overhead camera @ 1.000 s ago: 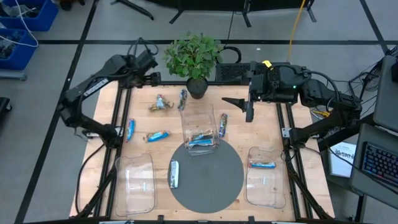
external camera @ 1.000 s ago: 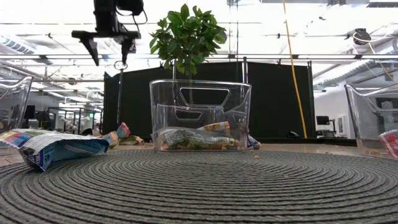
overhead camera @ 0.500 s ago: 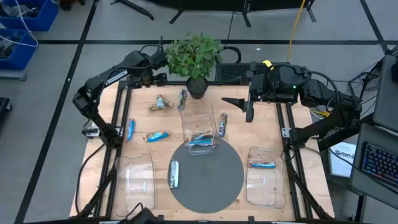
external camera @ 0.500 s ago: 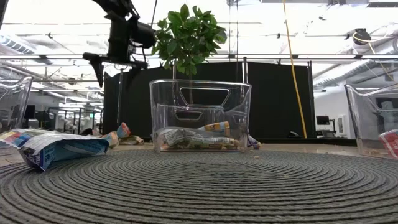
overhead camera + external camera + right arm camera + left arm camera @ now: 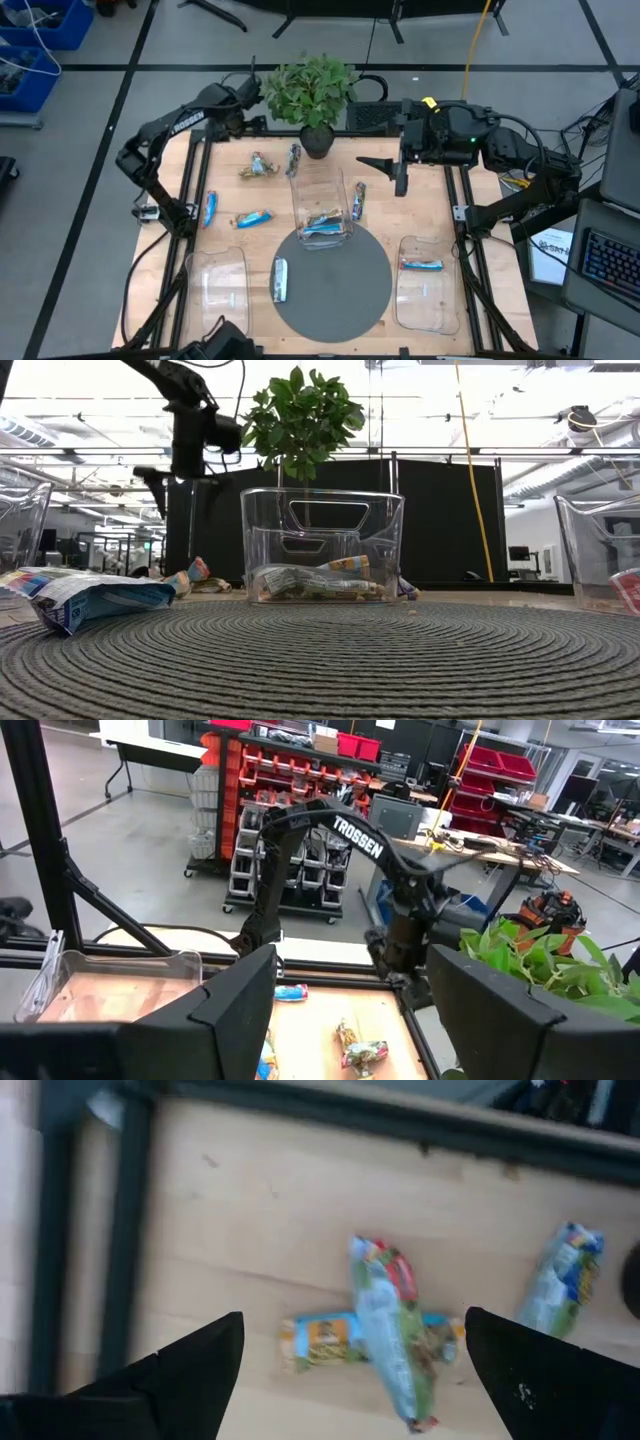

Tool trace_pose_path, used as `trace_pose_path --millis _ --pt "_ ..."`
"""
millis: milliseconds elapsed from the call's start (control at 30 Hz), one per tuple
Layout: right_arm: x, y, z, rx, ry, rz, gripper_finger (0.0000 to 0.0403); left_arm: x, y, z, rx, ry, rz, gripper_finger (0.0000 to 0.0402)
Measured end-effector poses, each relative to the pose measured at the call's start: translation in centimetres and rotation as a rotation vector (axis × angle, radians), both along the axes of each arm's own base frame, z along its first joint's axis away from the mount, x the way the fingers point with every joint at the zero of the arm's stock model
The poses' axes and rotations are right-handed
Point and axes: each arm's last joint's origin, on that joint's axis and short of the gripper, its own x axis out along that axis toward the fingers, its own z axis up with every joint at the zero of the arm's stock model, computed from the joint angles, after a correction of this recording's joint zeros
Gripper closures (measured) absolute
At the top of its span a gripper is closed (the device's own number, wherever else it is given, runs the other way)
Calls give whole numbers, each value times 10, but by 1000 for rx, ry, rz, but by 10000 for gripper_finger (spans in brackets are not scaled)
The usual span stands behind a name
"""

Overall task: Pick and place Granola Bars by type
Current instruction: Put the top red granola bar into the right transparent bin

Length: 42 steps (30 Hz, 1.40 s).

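Center tray bar labels unreadable — red bar edge-cropped.

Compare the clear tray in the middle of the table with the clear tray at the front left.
The middle tray stands partly on the round grey mat; the front-left tray stands on bare wood beside it. The middle tray holds granola bars; the front-left tray shows none. In the high view the middle tray looks smaller in outline than the front-left one. Both are clear, rectangular plastic.

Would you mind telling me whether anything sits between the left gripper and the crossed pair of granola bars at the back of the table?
Nothing visible does. The left gripper is open above the crossed bars, with only bare table between them. The potted plant stands off to the side.
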Motion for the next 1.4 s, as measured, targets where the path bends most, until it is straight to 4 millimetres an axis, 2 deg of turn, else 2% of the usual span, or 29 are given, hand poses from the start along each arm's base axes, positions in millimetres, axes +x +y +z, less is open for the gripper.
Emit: trace_pose_path --millis 167,433,967,1167,1400 --pt "0 0 0 1 4 -1 151 5 -7 -26 -13 -36 31 23" --pt "0 0 0 1 3 -1 151 10 -10 -52 11 -106 135 23" --pt "0 0 0 12 -1 -1 151 12 -7 -83 64 -175 191 25" --pt "0 0 0 12 -1 -1 151 20 -2 -103 9 -168 153 66" --pt "0 0 0 12 -1 -1 151 18 -1 -108 8 -131 139 104"
